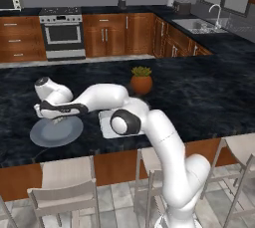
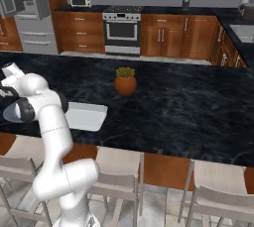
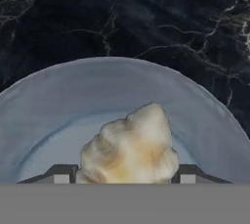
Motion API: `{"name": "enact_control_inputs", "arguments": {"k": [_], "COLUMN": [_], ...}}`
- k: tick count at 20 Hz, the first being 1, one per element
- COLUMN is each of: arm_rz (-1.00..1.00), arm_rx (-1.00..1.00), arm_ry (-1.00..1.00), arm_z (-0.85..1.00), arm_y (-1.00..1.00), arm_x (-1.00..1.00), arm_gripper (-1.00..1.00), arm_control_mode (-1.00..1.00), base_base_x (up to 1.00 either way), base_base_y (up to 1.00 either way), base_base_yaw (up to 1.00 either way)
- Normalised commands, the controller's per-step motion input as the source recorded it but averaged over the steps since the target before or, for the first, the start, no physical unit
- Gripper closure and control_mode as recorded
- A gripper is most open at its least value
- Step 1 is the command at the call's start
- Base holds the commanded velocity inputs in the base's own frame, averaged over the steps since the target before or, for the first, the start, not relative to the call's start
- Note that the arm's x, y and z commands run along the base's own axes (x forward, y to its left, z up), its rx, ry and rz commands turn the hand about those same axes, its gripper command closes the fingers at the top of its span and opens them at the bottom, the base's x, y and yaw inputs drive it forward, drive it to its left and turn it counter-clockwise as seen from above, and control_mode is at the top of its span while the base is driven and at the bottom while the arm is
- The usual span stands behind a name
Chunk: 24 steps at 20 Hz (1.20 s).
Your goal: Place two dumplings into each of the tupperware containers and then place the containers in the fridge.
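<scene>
Dumpling (image 3: 129,147) lies on the plate (image 3: 63,105), between the tool's (image 3: 125,174) two fingertips (image 3: 61,174); contact cannot be told. Container (image 2: 87,117) sits beside the plate on the table (image 1: 209,97).

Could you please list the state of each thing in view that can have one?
gripper: down over the plate, a fingertip either side of the dumpling, not visibly clamped.
dumpling: lying on the plate, between the fingertips.
plate: flat on the counter, under the gripper.
tupperware container: on the counter, lidless, nothing visible in it.
fridge: upper door open.
potted plant: upright on the counter.
</scene>
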Motion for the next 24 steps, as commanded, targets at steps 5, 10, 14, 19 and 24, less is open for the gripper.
{"name": "enact_control_inputs", "arguments": {"k": [5,10,14,19,24], "arm_rz": [0.08,0.04,0.03,0.09,0.01], "arm_rx": [0.02,0.11,0.17,0.18,0.04], "arm_ry": [0.00,0.00,0.00,0.00,-0.01], "arm_z": [0.25,0.34,0.42,0.27,0.04], "arm_y": [-1.00,-1.00,-1.00,-1.00,-0.87], "arm_x": [-0.35,-0.47,-0.47,-0.67,-0.36], "arm_gripper": [1.00,1.00,1.00,1.00,1.00], "arm_control_mode": [-1.00,-1.00,-1.00,-1.00,-1.00], "base_base_x": [0.00,0.00,0.00,0.00,0.00], "base_base_y": [0.00,0.00,0.00,0.00,0.00], "base_base_yaw": [0.00,0.00,0.00,0.00,0.00]}}
